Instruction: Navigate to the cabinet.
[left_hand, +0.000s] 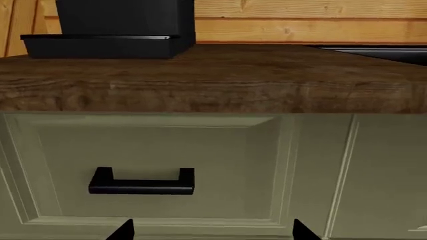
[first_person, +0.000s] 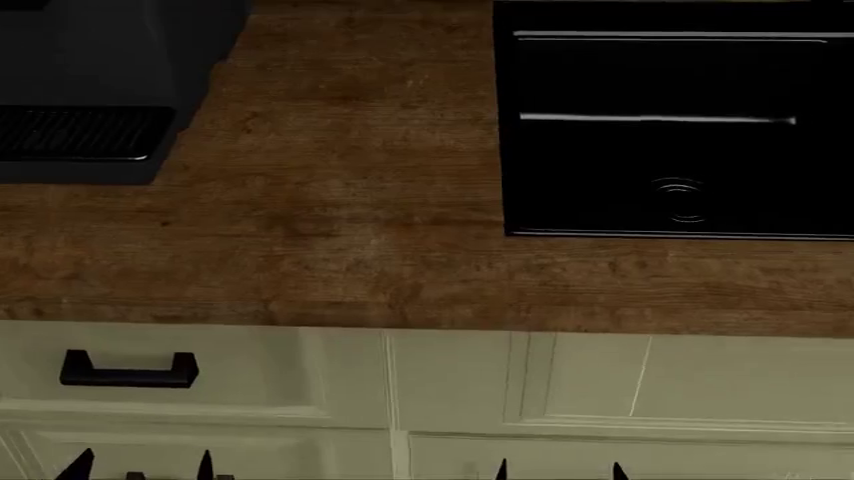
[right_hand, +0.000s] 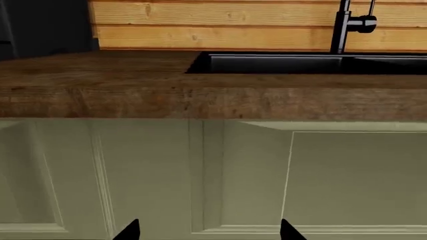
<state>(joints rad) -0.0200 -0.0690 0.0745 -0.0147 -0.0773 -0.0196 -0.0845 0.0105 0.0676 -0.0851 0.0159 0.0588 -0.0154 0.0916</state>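
The cabinet (left_hand: 153, 145) is close in front of me, a cream-white panelled unit under a brown wood top (left_hand: 220, 75). Its drawer front carries a short black bar handle (left_hand: 142, 182), which the head view shows at the lower left as the same handle (first_person: 130, 372). My left gripper (left_hand: 213, 232) faces that drawer front, with only its two black tips showing, set wide apart and open with nothing between them. My right gripper (right_hand: 208, 232) faces the cream panels further right, also open and empty. The head view catches both pairs of tips at its bottom edge: left gripper (first_person: 142, 468), right gripper (first_person: 561, 472).
A black sink (first_person: 674, 130) is set into the wood top at the right, with a black faucet (right_hand: 347, 25) behind it. A black machine (first_person: 94, 90) stands on the top at the left. Wood planks (right_hand: 220, 25) form the back wall.
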